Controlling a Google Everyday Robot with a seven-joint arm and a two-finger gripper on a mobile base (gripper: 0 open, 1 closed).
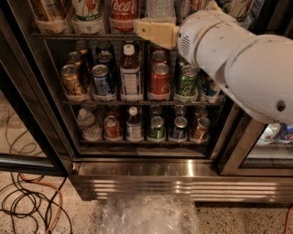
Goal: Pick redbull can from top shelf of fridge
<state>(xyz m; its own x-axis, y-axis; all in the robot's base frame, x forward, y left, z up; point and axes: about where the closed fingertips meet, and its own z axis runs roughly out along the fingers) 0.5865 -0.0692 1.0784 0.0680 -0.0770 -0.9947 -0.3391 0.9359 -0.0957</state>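
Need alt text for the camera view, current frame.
White robot arm reaches from the right to a drinks fridge, its tan end effector at the front edge of the top shelf, just right of a Coca-Cola bottle. Racks below hold cans and small bottles; cables lie on the floor at left.

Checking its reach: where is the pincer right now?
In the camera view, the pincer sits upper centre, at the front edge of the top shelf, just below and right of the red-labelled cola bottle.

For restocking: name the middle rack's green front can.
The green can, right of the red cola can; the end effector is at the top shelf.
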